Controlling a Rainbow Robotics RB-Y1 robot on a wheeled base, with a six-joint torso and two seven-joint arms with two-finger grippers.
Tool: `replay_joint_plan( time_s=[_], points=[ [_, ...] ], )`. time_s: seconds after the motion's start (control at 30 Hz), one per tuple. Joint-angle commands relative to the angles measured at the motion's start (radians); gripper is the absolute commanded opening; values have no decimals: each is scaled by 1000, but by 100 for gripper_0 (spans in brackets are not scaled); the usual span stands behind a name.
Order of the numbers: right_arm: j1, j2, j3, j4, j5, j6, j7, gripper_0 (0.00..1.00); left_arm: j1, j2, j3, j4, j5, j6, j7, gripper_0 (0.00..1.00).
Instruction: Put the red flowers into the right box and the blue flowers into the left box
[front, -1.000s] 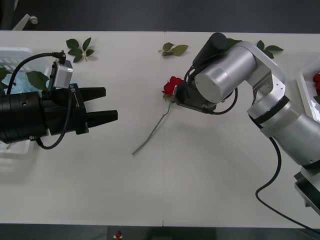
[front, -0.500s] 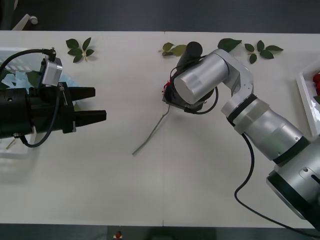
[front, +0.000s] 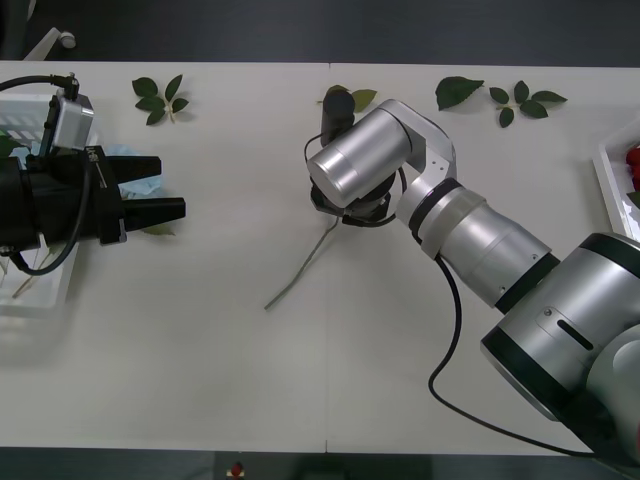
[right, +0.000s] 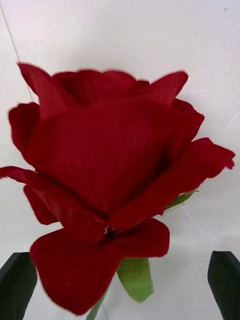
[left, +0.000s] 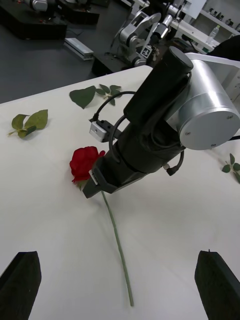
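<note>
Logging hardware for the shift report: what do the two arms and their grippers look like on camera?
The right arm has silver cylindrical links with black joint bands and a black cable looping beside it; its gripper housing is black with a small white module. The left arm is black, with a grey camera box and black cable on top. The left gripper has black tapered fingers.

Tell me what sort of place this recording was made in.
Most likely a robotics lab. A plain white table carries staged props: an artificial red rose and loose leaf sprigs. Behind it, the left wrist view shows other robot arms on benches and shelving.
</note>
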Motion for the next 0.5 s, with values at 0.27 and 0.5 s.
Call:
replay_joint_plan(
  time_s=[0.27, 0.5],
  points=[
    [-47, 69, -15, 122, 58, -49, -35, 100, 9, 24, 9, -14, 25, -7, -48, 89],
    [-47, 71, -16, 125, 60, -63, -37, 22, 9, 24, 9, -16, 53, 28, -48, 89]
  ],
)
